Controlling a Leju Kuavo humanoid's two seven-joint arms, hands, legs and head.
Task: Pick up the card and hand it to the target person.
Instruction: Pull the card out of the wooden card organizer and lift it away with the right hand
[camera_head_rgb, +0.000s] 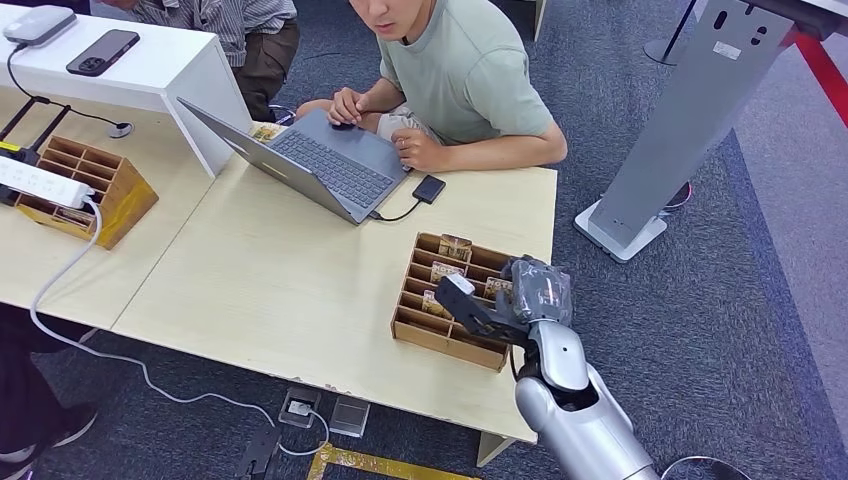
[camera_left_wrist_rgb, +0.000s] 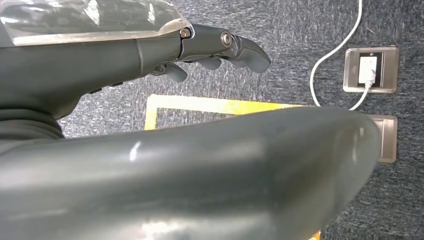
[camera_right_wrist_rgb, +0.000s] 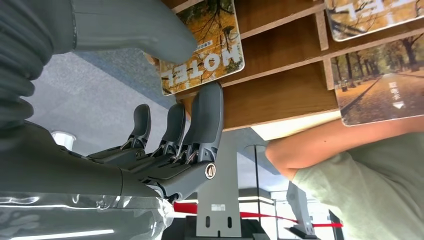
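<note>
— Over the divided wooden tray (camera_head_rgb: 420, 322) on the pale counter (camera_head_rgb: 270, 290)?
— Right robot hand (camera_head_rgb: 500, 300), fingers (camera_right_wrist_rgb: 207, 117) spread, empty, beside a glossy hotel card (camera_right_wrist_rgb: 207, 52) in its slot.
— Left robot hand (camera_left_wrist_rgb: 220, 47)?
— Loosely open above carpet.

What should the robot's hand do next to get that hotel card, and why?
Probably close the right hand on the hotel card. The thumb and fingers sit on either side of the card standing in the wooden box, but do not look pinched together yet.
</note>
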